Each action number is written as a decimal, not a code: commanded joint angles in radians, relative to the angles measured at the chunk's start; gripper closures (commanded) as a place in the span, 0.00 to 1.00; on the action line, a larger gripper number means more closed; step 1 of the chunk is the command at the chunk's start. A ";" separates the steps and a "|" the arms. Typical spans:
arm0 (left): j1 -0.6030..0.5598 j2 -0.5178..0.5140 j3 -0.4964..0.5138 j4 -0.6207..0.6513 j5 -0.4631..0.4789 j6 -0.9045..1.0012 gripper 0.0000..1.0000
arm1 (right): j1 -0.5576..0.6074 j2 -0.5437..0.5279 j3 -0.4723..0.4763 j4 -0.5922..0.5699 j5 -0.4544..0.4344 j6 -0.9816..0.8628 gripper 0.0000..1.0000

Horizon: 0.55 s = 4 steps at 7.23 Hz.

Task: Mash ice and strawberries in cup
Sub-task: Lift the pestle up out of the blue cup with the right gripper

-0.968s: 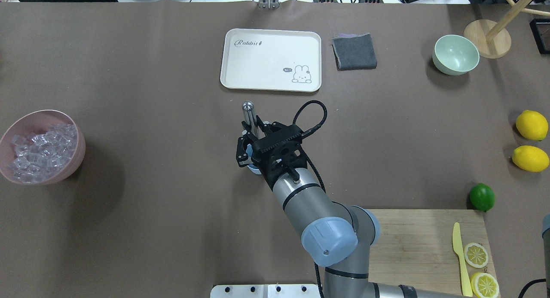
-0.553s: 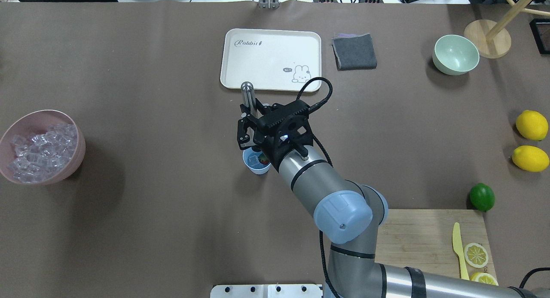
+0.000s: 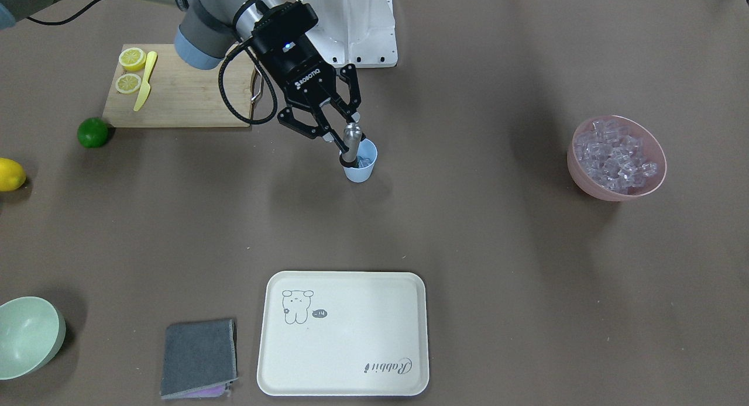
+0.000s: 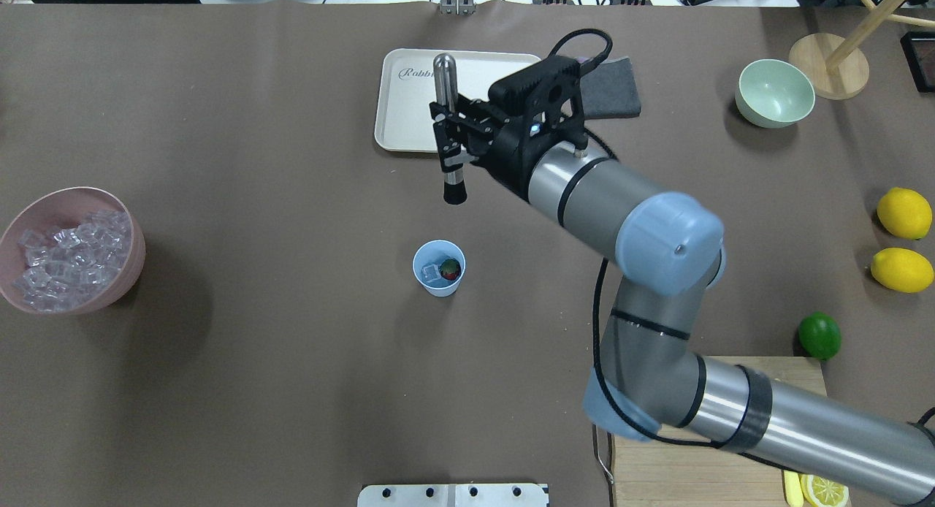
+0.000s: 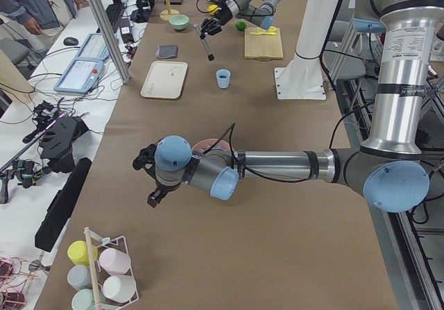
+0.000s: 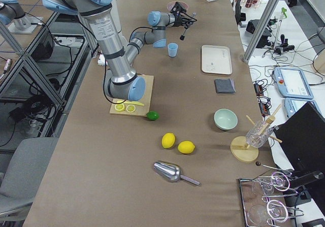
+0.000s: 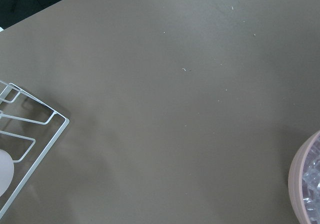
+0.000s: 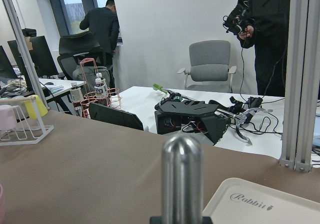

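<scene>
The right end effector (image 4: 449, 147) is clamped on a silver metal muddler with a black tip (image 4: 445, 76), raised clear of the small pale-blue plastic cup (image 4: 438, 290). The cup stands mid-surface (image 4: 256, 361), holding a red strawberry (image 4: 451, 270) and clear ice cubes (image 4: 431, 272). The left end effector (image 5: 147, 178) is wide open.

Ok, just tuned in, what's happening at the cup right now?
The right hand is clamped on the metal muddler, holding it in the air, clear of the cup. The cup stands upright mid-table with the strawberry and some ice inside. The left hand sits near the pink bowl.
</scene>
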 commanded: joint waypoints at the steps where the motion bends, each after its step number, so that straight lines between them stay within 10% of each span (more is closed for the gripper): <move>1: -0.001 -0.009 0.004 -0.001 0.001 0.003 0.03 | 0.185 -0.008 -0.009 -0.029 0.277 0.071 1.00; 4: 0.001 -0.010 0.001 -0.016 0.001 0.003 0.03 | 0.362 -0.036 -0.099 -0.032 0.575 0.176 1.00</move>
